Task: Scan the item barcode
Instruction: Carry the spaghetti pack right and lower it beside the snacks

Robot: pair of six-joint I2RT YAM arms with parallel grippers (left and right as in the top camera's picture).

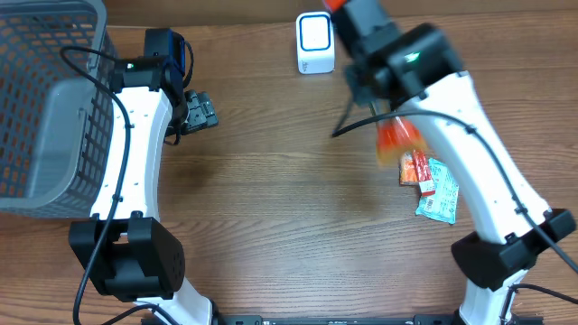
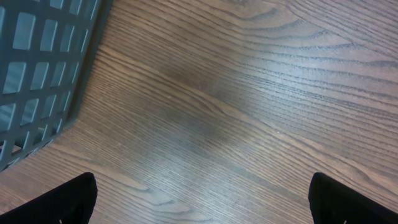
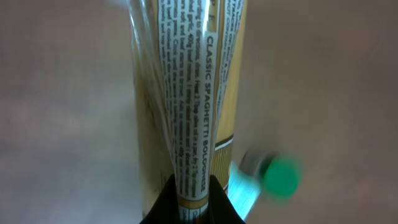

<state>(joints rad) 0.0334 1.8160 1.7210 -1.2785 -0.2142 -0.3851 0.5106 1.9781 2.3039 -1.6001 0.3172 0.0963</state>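
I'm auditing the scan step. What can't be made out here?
- Barcode on the clear-wrapped spaghetti packet: right wrist view shows only small print on its seam; overhead, the right arm mostly covers it.
- Green round thing, right wrist view: too blurred to identify.
- Right end effector: cut by that view's bottom edge.

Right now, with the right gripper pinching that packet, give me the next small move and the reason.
Probably lower the packet to the table beside the other items and let go. The right gripper is shut on its edge, and the packet hangs off to the scanner's side, not at its window. No barcode shows.
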